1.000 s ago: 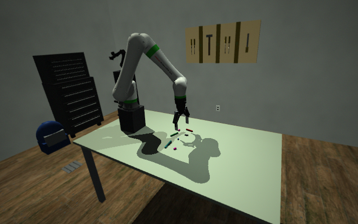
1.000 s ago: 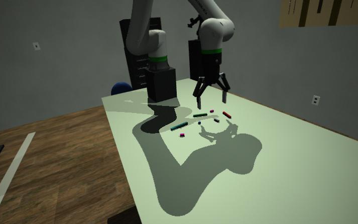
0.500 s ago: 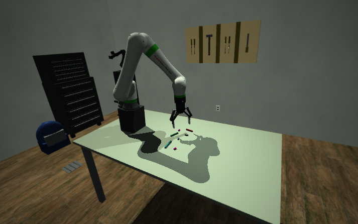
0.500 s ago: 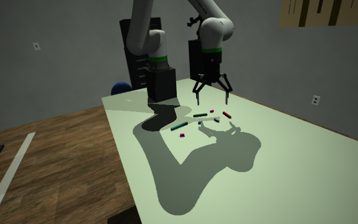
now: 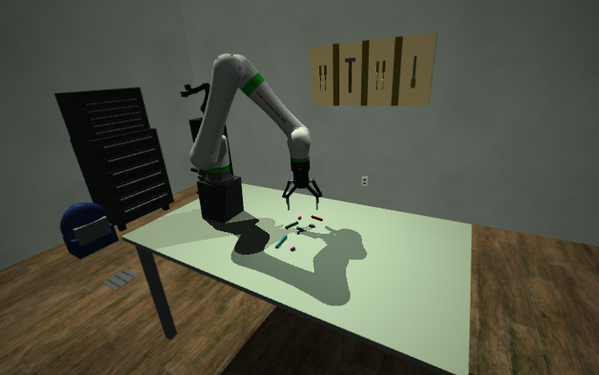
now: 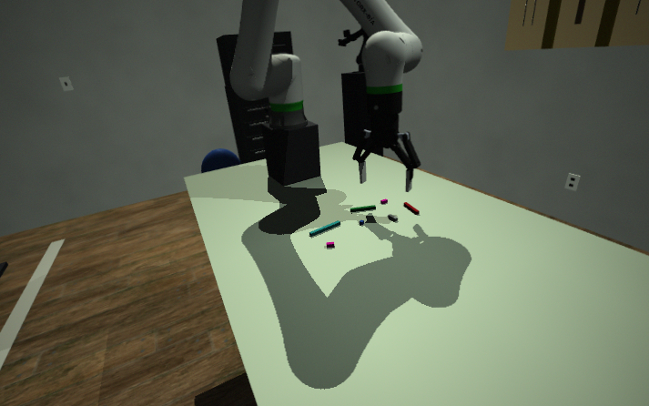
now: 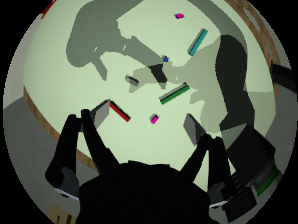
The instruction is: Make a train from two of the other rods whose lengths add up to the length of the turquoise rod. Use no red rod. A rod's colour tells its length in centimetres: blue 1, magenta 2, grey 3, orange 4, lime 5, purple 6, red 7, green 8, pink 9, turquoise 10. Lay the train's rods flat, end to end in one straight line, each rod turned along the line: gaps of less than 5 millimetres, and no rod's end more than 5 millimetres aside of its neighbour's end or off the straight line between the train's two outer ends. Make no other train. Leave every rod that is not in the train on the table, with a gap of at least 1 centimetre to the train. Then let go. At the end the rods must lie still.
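1. Top view: the gripper [image 5: 302, 200] hangs above the table [image 5: 408, 279] with its jaws spread wide and nothing between them. Below it the rods lie scattered and separate. The green rod [image 5: 291, 225] lies at about 7 o'clock from the gripper, the red rod [image 5: 316, 218] at about 4 o'clock, and the turquoise rod [image 5: 281, 240] farther out at 7 o'clock. No two rods lie end to end, so the train appears not yet begun.

2. Exterior view: the open gripper [image 6: 385, 178] is well above the rods and touches none. The green rod [image 6: 362, 208] lies just beside the near magenta rod [image 6: 383, 201], which sits at its 2 o'clock with a gap between them. The far magenta rod [image 6: 329, 245] lies at 5 o'clock of the turquoise rod [image 6: 324, 228]. A grey rod [image 6: 392, 218] and a small blue rod [image 6: 361, 222] lie apart in the middle. Green plus magenta would match turquoise, so the likely remaining work is picking one, aligning it with the other, and releasing.

3. Wrist view: both fingers frame the scene, spread apart and empty. The near magenta rod [image 7: 154, 119] lies between them, with the green rod [image 7: 173, 94] at its 1 o'clock and the red rod [image 7: 119, 111] at 9 o'clock. All rods lie flat and untouched.
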Available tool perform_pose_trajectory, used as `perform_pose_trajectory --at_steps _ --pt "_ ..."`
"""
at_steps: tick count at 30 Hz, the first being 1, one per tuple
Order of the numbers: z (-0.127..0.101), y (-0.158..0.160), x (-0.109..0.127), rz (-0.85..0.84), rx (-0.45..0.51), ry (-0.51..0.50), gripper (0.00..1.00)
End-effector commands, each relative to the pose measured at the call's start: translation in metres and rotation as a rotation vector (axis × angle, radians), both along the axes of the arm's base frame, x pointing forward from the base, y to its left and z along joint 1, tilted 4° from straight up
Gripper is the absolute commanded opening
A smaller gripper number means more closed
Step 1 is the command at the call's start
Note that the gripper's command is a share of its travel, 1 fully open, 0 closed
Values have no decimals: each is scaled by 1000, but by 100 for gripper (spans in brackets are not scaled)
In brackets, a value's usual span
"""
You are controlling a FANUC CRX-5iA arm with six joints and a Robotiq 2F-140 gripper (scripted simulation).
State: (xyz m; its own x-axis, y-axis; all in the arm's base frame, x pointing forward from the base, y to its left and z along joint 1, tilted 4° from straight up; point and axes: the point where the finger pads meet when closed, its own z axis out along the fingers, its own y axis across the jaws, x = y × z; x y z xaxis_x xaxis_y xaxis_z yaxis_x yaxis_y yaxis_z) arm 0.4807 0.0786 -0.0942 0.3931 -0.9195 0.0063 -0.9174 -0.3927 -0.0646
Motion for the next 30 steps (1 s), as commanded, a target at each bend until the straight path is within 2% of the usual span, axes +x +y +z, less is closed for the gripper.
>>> perform_pose_trajectory --at_steps 1,15,17,18,30 --pt "1 3 -3 -167 -10 -7 100" --pt "3 11 -12 -602 20 -3 100" --pt "3 11 -12 -602 20 -3 100" --pt "3 12 -14 -696 26 -2 100" --pt "4 18 -22 -1068 52 2 100"
